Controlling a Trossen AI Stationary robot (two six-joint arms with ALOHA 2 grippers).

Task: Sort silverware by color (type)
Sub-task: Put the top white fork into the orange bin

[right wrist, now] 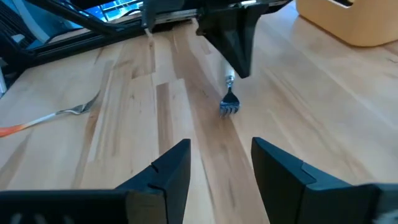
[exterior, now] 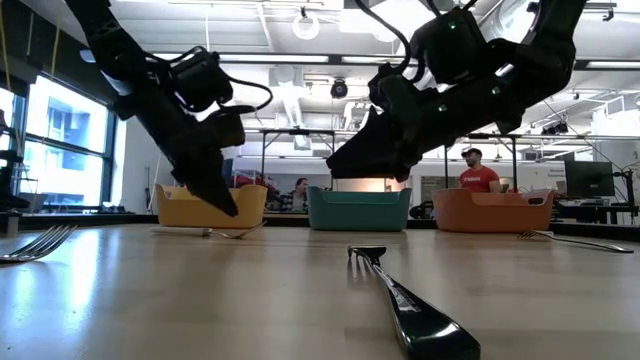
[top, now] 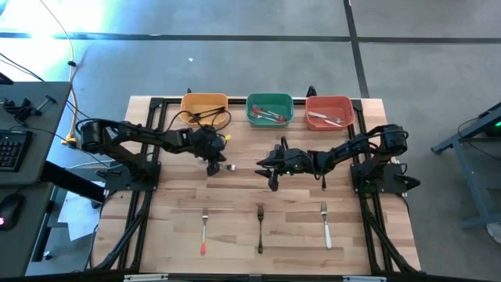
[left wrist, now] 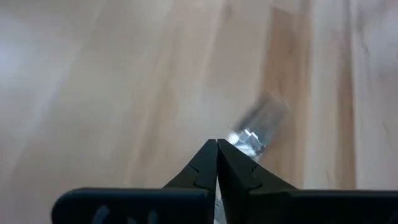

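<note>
The left gripper [top: 214,166] is a little above the wooden table [top: 172,227], its fingers closed together above the handle of a small fork [top: 228,166]. The fork's silver head sticks out just beside the fingertips, on the side toward the right gripper [top: 272,178], which hangs near it with its 2 fingers partly open and nothing between them.

The right wrist view shows what the overhead view cannot: the fork [right wrist: 229,99] lies flat on the boards below the left gripper's dark tip [right wrist: 239,53]. The left wrist view gives only the closed fingers [left wrist: 199,171] with a blurred glint of metal [left wrist: 252,134] past them. The handle colour cannot be told in any view.

3 more forks lie in a row well apart from both grippers, on the side away from the bins: 1 red-orange-handled [top: 203,231], 1 black-handled [top: 260,227], 1 white-handled [top: 325,225]. Beyond the grippers stand a yellow bin [top: 204,103], a green bin [top: 269,99] and a red bin [top: 329,102]; the green and red ones hold silverware.
</note>
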